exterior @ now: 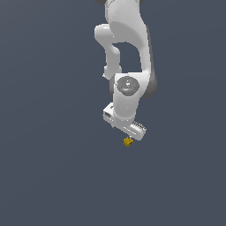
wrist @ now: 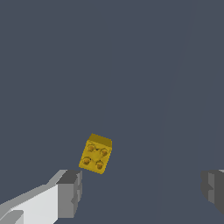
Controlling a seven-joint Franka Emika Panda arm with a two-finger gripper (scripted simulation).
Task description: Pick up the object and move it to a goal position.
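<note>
Yellow studded block (wrist: 96, 154) on bare grey ground, untouched, near one finger (wrist: 70, 193) of the wide-spread gripper (wrist: 142, 190).

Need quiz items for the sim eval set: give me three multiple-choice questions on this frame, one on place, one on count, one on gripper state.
1. Where is the yellow studded block relative to the gripper?
A. clamped between the fingers
B. beyond the fingertips, untouched
C. on top of the arm

2. How many studs show on the block's face?
A. two
B. four
C. six

3. How do the jaws stand?
A. wide apart
B. fully shut
C. shut on the block

Key: 1 B, the wrist view shows a gap between block and fingers. 2 B, four studs are visible. 3 A, the pads sit far apart.
</note>
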